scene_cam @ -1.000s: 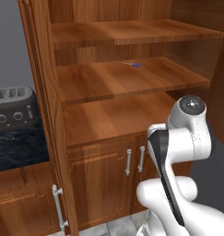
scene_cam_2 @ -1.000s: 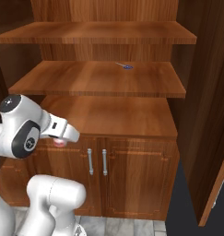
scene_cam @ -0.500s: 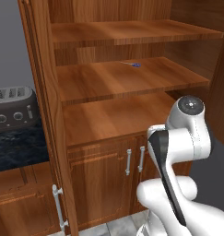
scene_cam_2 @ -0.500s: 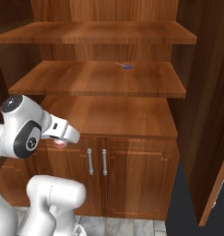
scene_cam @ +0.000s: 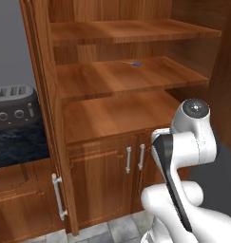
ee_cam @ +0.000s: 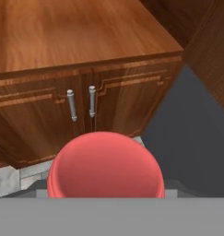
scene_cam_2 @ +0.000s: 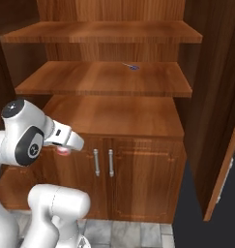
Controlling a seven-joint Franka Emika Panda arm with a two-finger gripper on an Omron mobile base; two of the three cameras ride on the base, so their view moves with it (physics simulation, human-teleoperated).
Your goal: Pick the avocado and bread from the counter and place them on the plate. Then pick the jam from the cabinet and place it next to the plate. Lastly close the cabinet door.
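Up close, the pincer (ee_cam: 105, 196) grips a round, smooth red-lidded jam jar (ee_cam: 105, 168).

Both base views face the cabinet (scene_cam: 121, 114) from the front; hand view looks down.

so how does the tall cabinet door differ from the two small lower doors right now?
The tall reddish-brown cabinet door is swung open to the right; the two small lower doors are shut. The tall door rises well above the shelves; the lower doors sit only beneath the bottom shelf. The lower doors' handles sit side by side at their seam; the tall door carries one. Shared: reddish-brown wood, vertical silver bar handles.
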